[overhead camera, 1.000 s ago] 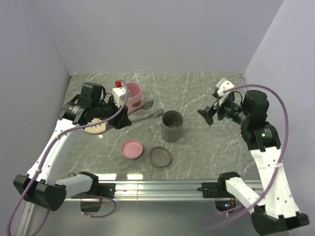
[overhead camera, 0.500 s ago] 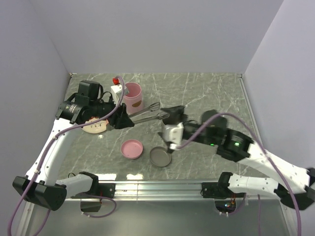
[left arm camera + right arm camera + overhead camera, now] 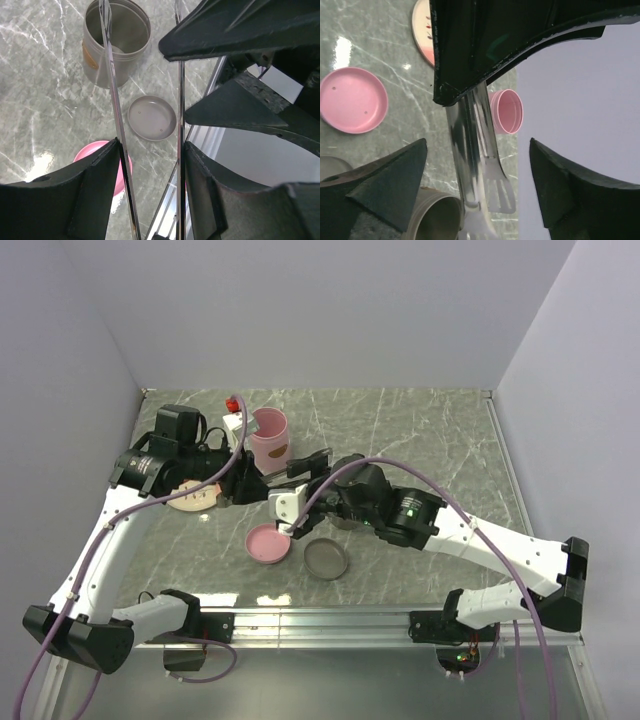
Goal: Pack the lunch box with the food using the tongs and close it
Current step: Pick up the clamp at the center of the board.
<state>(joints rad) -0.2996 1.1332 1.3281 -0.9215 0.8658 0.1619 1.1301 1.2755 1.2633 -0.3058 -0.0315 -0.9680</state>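
The grey marble bench [image 3: 430, 430] carries everything. The right arm [image 3: 480, 540] reaches high across its middle towards the left arm [image 3: 110, 540]. The two hands meet beside the pink tin [image 3: 268, 435]. The left hand [image 3: 152, 145] grips the tongs [image 3: 470, 125], one finger pressed on the outside of each thin arm, so the two arms are held a little apart. The tongs point out over the bench, and in the left wrist view one arm crosses in front of the open grey tin [image 3: 95, 60]. The right hand [image 3: 479, 142] stands wide, a finger on either side of the tongs near their flat tips; whether it touches them cannot be told. The plate [image 3: 185, 502] sits under the left arm, mostly hidden, and red flecks [image 3: 427, 24] on it are too small to identify. The pink lid [image 3: 268, 543] and grey lid [image 3: 326, 558] lie side by side near the front, apart from both tins.
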